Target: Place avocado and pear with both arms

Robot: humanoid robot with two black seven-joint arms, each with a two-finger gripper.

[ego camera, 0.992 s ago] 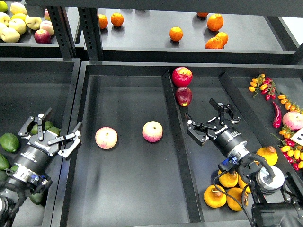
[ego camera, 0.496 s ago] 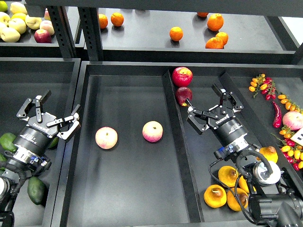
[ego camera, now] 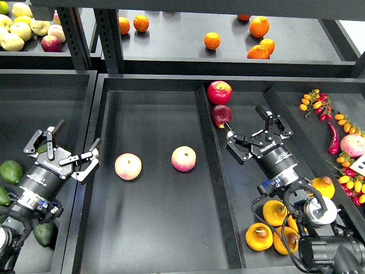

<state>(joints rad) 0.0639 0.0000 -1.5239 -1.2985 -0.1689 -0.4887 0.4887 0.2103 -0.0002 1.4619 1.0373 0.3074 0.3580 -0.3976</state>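
Left gripper (ego camera: pixel 60 149) has dropped slightly, empty, fingers still spread.

Two peaches (ego camera: pixel 128 166) (ego camera: pixel 183 158) in centre tray (ego camera: pixel 154 240), apart. Two red apples (ego camera: pixel 219 92) (ego camera: pixel 221 116) at divider. Oranges (ego camera: pixel 211 40) on shelf.

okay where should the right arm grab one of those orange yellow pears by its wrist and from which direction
Take the front pear, the one most exposed. Come straight down from above and close the jaws across its wide, squat body, not the stem dimple on top. Other pears crowd its right, so set the jaws front to back. The right gripper is open.
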